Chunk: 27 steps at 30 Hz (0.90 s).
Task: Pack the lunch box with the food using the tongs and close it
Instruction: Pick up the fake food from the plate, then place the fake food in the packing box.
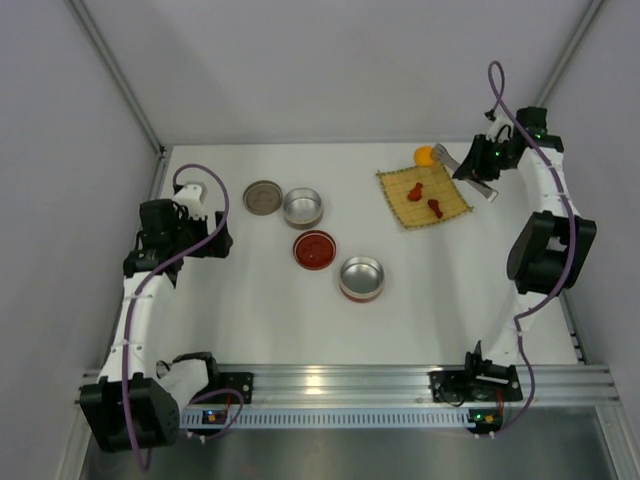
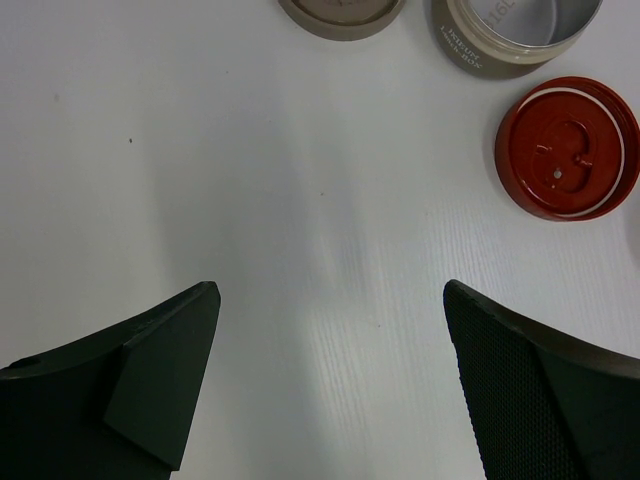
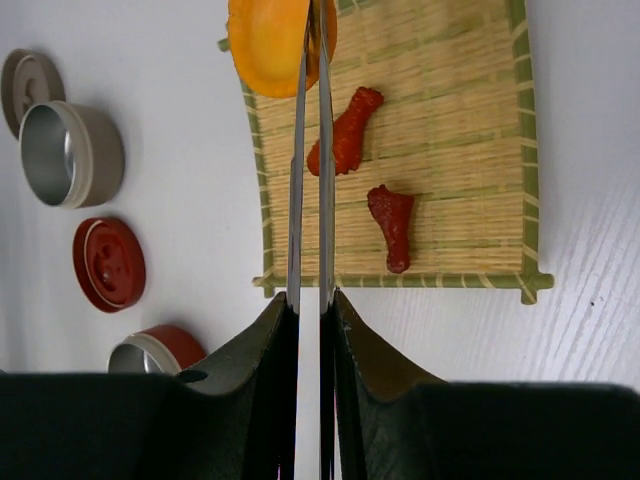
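Observation:
My right gripper [image 3: 311,295] is shut on the slim silvery tongs [image 3: 297,170], squeezing their two arms almost together. The tongs' tips pinch the round orange food piece [image 3: 265,40] over the far edge of the bamboo mat [image 3: 470,140]. Two dark red pieces [image 3: 345,130] [image 3: 393,225] lie on the mat. In the top view the right gripper [image 1: 478,160] holds the tongs [image 1: 470,178] beside the orange piece [image 1: 425,155]. The lunch box is in parts: a steel bowl [image 1: 302,207], a red-banded bowl [image 1: 361,277], a red lid [image 1: 315,249] and a grey lid [image 1: 263,196]. My left gripper [image 2: 330,288] [image 1: 212,238] hangs open over bare table.
The mat [image 1: 424,196] lies at the back right of the white table. In the left wrist view the red lid [image 2: 568,147], the steel bowl [image 2: 515,30] and the grey lid [image 2: 340,12] sit ahead and to the right. Grey walls enclose the table on three sides.

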Tool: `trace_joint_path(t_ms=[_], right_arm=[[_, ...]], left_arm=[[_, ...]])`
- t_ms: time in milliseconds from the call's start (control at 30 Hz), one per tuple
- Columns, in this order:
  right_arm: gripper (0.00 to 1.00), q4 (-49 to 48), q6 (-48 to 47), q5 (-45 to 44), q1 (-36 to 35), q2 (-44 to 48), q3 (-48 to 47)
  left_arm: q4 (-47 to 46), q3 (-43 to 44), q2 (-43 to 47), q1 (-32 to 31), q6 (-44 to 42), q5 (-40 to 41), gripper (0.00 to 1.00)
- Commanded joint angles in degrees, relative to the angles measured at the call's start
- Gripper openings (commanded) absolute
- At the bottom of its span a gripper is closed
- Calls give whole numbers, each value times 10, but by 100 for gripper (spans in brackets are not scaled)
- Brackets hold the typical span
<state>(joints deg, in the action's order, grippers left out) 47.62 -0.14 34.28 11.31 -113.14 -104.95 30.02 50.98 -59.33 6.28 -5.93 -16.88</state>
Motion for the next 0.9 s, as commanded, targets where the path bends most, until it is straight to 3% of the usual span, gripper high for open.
trace_joint_path(t_ms=[0, 367, 867], right_arm=[[0, 11, 33, 50, -26, 53, -29], [0, -22, 38, -5, -235, 50, -58], [0, 1, 12, -75, -376, -56, -145]], left_arm=[[-6, 25, 8, 0, -3, -6, 99], [-6, 33, -10, 1, 5, -11, 98], [-15, 24, -16, 1, 11, -12, 98]])
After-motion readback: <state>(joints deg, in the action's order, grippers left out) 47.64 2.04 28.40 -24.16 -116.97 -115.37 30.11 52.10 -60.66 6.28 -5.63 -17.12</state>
